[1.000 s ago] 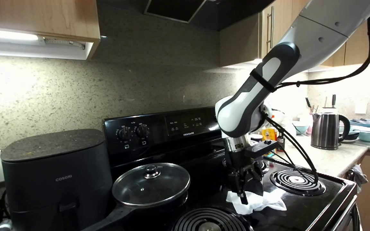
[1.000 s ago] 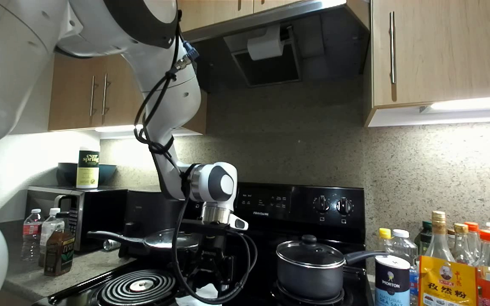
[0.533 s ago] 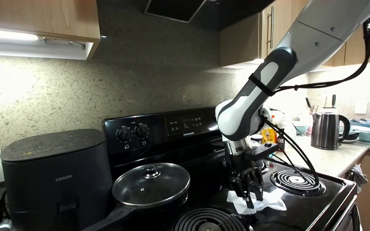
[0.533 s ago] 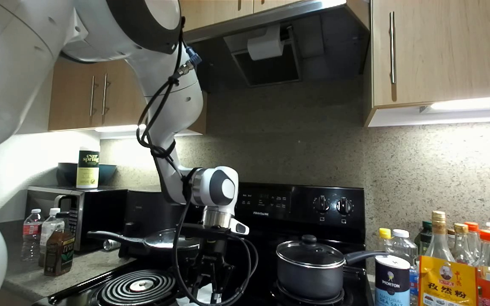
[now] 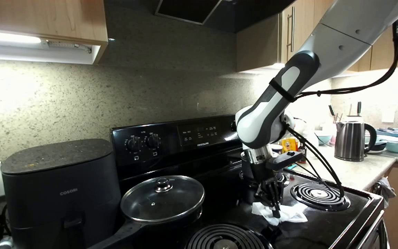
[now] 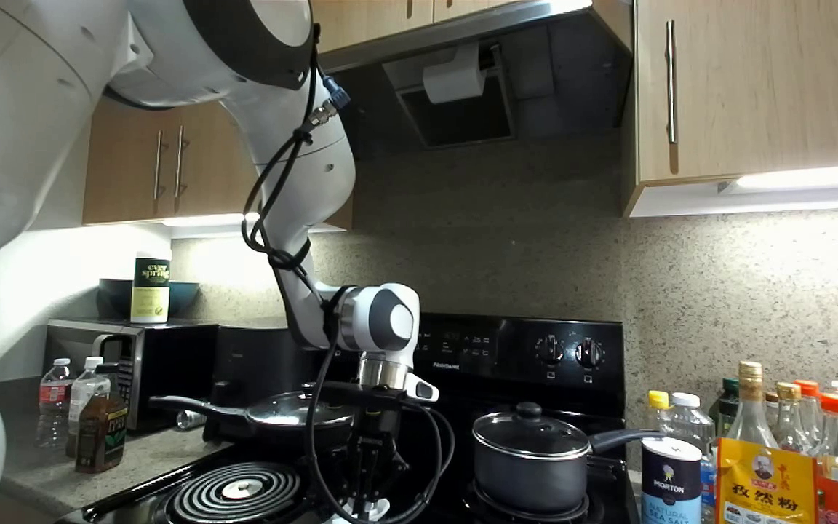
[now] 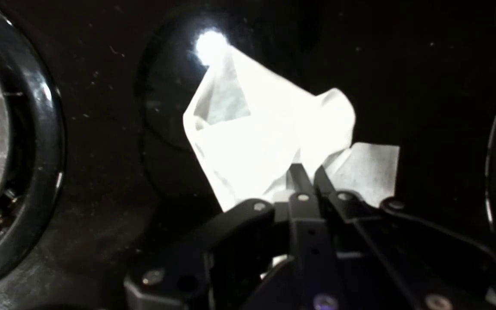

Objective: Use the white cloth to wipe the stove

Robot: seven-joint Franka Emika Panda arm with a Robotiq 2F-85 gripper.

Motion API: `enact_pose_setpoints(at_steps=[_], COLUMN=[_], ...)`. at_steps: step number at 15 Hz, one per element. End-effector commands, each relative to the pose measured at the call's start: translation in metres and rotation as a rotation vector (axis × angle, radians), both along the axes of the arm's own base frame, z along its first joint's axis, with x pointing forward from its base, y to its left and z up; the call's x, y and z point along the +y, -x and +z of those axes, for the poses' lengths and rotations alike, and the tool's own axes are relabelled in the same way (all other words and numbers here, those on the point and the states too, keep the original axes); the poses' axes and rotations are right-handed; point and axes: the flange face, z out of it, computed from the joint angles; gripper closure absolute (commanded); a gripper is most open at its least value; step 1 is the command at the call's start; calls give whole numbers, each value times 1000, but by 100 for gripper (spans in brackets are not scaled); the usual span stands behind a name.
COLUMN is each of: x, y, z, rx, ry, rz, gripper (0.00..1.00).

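Note:
On the glossy black top of the stove [image 5: 318, 230] lies the white cloth [image 5: 294, 214], crumpled between coil burners. My gripper [image 5: 275, 213] points down into it, the fingers brought together. The wrist view shows the two fingertips of my gripper [image 7: 311, 175] nearly meeting, with folds of the white cloth [image 7: 265, 129] pinched and gathered at them. Most of the cloth lies ahead of the fingers, rumpled on the stove. In an exterior view only a bit of the cloth [image 6: 377, 509] shows, behind the gripper and its looping cable.
A lidded frying pan [image 5: 162, 200] covers a rear burner, and a lidded pot [image 6: 532, 466] stands on another. Bare coil burners [image 5: 320, 195] [image 6: 237, 491] flank the cloth. An air fryer [image 5: 59, 193] stands beside the stove. Seasoning bottles [image 6: 837, 429] crowd the counter.
The gripper's fingers have come together on the cloth from wide apart. The cloth has bunched, its near edge drawn inward. The arm came lower, then shifted slightly to the right in both exterior views.

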Motion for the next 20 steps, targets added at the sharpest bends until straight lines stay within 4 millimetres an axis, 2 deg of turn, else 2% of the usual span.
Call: enact_pose_setpoints(at_steps=[1, 3, 6, 7, 9, 12, 13, 16, 20], x=[-45, -72, -102, -94, -107, -107, -113, -141, -191], y=[27, 47, 77, 49, 64, 67, 70, 89, 123], z=[-3, -7, -10, -5, -5, -6, -10, -24, -35], rx=[36, 47, 73, 56, 67, 70, 75, 94, 104], ry=[24, 25, -31, 1, -10, -12, -9, 1, -8], rz=[-95, -164, -268, -211, -254, -259, -281, -403, -620], gripper=[100, 100, 100, 99, 99, 100, 100, 100, 100])
